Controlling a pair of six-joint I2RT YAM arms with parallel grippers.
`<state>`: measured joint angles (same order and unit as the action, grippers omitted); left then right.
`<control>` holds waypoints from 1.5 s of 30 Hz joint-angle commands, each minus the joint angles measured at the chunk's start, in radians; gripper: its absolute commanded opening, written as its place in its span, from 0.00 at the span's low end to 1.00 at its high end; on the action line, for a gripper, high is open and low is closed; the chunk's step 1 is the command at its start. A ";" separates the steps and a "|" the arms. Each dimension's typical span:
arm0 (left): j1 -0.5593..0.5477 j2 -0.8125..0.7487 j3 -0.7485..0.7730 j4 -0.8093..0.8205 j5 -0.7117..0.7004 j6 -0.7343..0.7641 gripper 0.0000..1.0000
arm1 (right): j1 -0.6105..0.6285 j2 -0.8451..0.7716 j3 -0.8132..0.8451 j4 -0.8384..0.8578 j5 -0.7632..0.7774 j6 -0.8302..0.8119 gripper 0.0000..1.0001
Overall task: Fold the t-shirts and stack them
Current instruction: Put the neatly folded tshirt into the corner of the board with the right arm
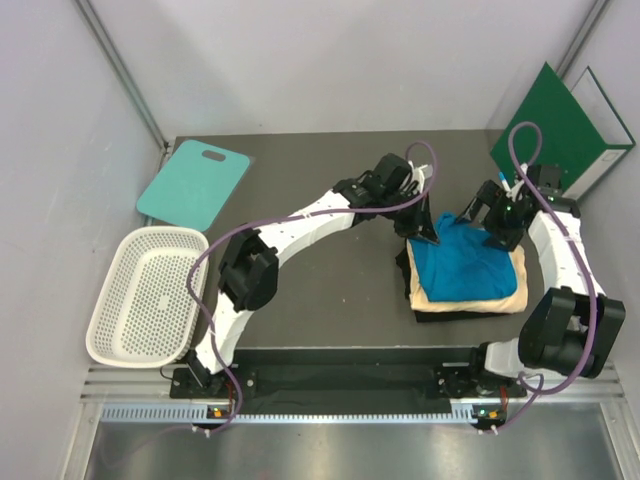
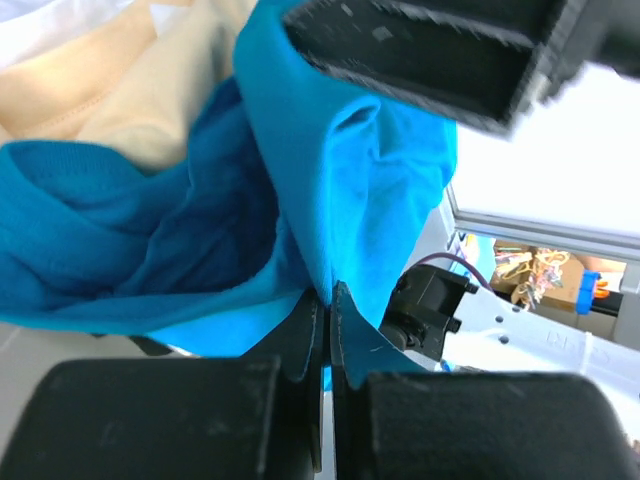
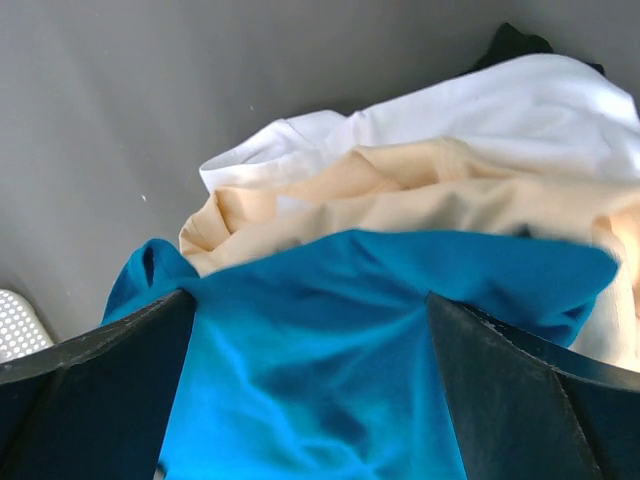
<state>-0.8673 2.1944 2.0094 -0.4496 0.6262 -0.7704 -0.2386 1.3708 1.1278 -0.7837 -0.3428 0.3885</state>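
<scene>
At three o'clock on the table (image 1: pixel 330 250), the blue t-shirt (image 1: pixel 465 265) lies rumpled atop the cream t-shirt (image 1: pixel 478 299). The left gripper (image 2: pixel 328 318) pinches its eleven-o'clock edge tight. The right gripper (image 1: pixel 488 228) straddles the one-o'clock edge, fingers wide. The cloth looks light and limp, so hem corners are probably the best hold.

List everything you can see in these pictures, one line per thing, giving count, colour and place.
blue t-shirt: one, bright blue, top of the pile on the table's right
cream t-shirt: one, pale cream, under the blue one
white cloth: one, white, in the pile by the cream
black cloth: one, black, bottom of the pile
board: one, teal, far left
basket: one, white mesh, left edge
folder: one, dark green, far right corner
table: one, dark grey
left gripper: one, black, shut on the blue t-shirt
right gripper: one, black, open, blue cloth between its fingers
</scene>
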 commanded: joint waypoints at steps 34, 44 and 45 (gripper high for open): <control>0.448 -0.413 -0.383 -0.311 -0.387 0.190 0.99 | 0.596 0.158 0.357 -0.054 0.111 -0.131 0.00; 0.567 -0.426 -0.437 -0.419 -0.401 0.269 0.99 | 0.717 0.554 0.470 -0.199 0.102 -0.160 0.00; 0.567 -0.433 -0.448 -0.416 -0.395 0.267 0.99 | 0.720 0.585 0.474 -0.212 0.099 -0.163 0.00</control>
<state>-0.2794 1.8263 1.6043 -0.8219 0.2226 -0.5354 0.4778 1.8771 1.5234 -0.8833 -0.2550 0.2565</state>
